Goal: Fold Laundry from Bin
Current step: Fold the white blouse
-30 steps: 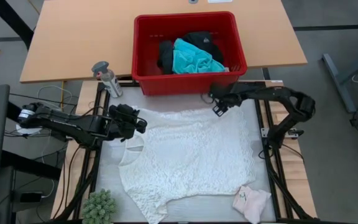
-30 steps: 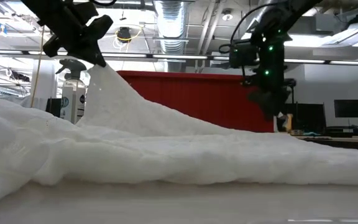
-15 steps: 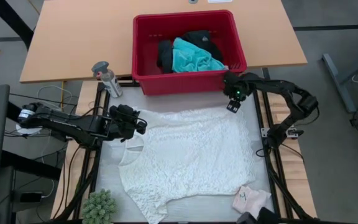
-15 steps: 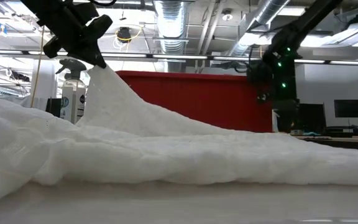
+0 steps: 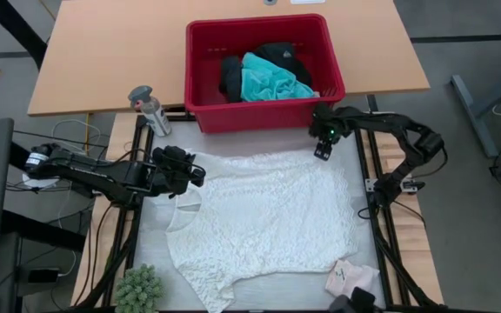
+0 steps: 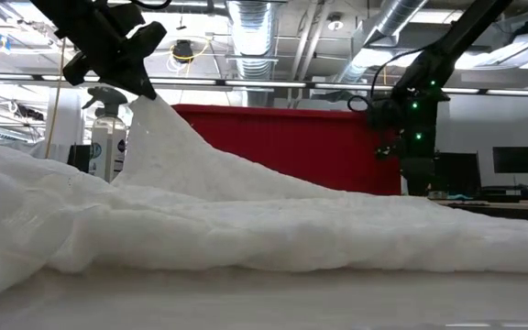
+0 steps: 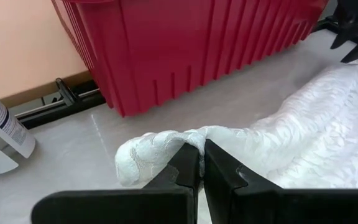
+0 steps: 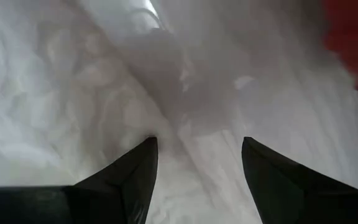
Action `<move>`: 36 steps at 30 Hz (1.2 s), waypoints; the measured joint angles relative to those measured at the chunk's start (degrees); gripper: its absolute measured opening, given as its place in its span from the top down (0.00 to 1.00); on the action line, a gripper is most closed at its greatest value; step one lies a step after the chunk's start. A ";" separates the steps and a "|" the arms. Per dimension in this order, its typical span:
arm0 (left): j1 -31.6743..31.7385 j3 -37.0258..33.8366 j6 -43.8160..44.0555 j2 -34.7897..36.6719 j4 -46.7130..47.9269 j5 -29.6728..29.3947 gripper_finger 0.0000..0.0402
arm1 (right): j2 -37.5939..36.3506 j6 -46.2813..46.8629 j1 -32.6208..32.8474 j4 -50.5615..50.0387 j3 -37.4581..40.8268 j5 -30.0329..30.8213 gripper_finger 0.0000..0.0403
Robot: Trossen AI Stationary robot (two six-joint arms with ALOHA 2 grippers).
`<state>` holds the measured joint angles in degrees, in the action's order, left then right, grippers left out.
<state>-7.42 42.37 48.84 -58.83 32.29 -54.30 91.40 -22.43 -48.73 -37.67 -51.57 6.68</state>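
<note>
Clamping a raised corner of the white lacy top, left hand is unchanged. Right hand, fingers spread and empty, has swung from mid-edge to the top's corner beside the red bin.

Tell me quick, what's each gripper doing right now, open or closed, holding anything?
Left gripper: closed, pinching a lifted corner of the white lacy top.
Right gripper: jaws open, holding nothing, poised over the top's far corner by the red bin.
</note>
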 joint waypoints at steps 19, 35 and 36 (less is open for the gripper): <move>0.00 -0.02 0.07 -0.02 0.00 0.00 1.00 | 3.07 7.28 2.16 -5.48 -2.27 4.13 0.95; -0.06 -0.02 0.00 -0.02 -0.43 -0.02 1.00 | -10.10 20.05 8.38 -13.10 -2.36 4.11 0.96; -0.29 -0.02 0.02 -0.02 -0.98 0.08 1.00 | -10.74 21.22 9.34 -13.89 -2.36 4.11 0.96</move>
<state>-7.71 42.35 48.86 -58.85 31.31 -54.23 80.65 -1.21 -39.39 -51.56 -53.93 10.79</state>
